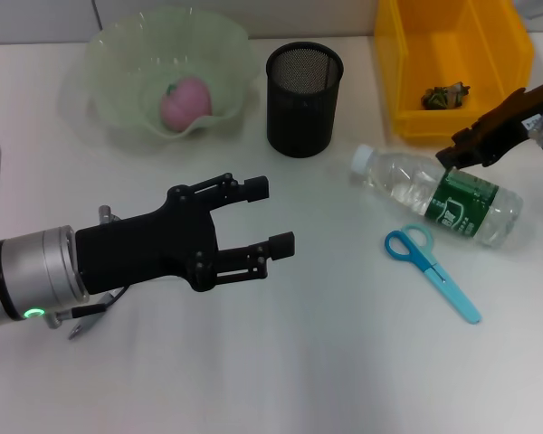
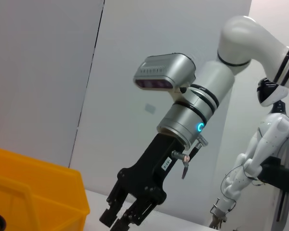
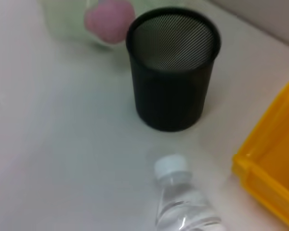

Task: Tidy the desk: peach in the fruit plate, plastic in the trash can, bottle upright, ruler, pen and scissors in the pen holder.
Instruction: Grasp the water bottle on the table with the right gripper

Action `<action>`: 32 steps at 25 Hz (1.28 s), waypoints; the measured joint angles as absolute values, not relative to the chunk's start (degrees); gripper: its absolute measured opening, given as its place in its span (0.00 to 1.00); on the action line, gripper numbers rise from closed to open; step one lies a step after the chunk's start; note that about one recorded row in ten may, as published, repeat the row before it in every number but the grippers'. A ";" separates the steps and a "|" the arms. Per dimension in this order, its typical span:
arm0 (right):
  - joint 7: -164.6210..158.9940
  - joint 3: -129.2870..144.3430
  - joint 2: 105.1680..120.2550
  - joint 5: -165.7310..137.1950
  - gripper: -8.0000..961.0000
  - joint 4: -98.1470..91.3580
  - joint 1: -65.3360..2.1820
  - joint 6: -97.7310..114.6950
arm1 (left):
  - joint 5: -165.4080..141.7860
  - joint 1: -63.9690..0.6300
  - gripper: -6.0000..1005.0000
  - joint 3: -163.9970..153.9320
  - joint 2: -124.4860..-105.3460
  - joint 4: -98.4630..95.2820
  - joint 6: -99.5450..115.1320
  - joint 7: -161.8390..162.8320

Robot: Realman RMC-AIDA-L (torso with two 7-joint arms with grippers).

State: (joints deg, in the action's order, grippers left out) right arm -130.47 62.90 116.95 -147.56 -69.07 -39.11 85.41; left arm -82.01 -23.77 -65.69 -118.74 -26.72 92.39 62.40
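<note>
— Where does everything sit on the worktop (image 1: pixel 281 362)?

— The peach (image 1: pixel 185 101) lies in the pale green fruit plate (image 1: pixel 118 54) at the far left. Just beside the plate stands the black mesh pen holder (image 1: pixel 304 99), upright. The yellow bin (image 1: pixel 452 68) is at the far right, with a crumpled piece of plastic (image 1: pixel 445 94) inside it.

— And the bottle?

— The bottle (image 1: pixel 439 194) lies on its side between the pen holder and the near right of the worktop, its white cap pointing toward the holder. The blue scissors (image 1: pixel 431 270) lie flat just in front of it, apart from it, handles toward the bottle.

— What about the arms?

— The left gripper (image 1: pixel 270 215) hangs over the bare middle-left of the worktop, its jaws spread apart and holding nothing. The right gripper (image 1: pixel 457 154) reaches in from the right edge, its tip over the bottle's green label — whether it touches the bottle I cannot tell, but its jaws are slightly parted. In the left wrist view the same right gripper (image 2: pixel 116 219) points down at the worktop beside the yellow bin (image 2: pixel 33 192).

— Does the right wrist view add anything?

— It shows the bottle's cap end (image 3: pixel 171 168) near the pen holder (image 3: pixel 172 67), with the peach (image 3: pixel 109 20) behind.
</note>
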 joint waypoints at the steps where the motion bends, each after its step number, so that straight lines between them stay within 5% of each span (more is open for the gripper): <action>1: -130.48 62.91 116.96 -148.17 0.30 -68.89 -39.69 85.77 | -82.00 -23.77 0.81 -65.69 -118.74 -26.72 92.38 62.40; 10: -131.25 63.12 117.20 -153.41 0.43 -68.90 -43.92 89.45 | -82.00 -23.51 0.81 -65.65 -118.74 -26.72 92.28 62.40; 18: -130.86 63.19 117.12 -154.71 0.77 -68.54 -44.95 90.39 | -82.00 -23.75 0.81 -65.65 -118.74 -26.72 91.74 62.40; 32: -125.15 66.13 118.83 -158.35 0.77 -63.75 -45.41 87.05 | -82.00 -23.82 0.80 -65.65 -118.74 -26.65 91.42 62.40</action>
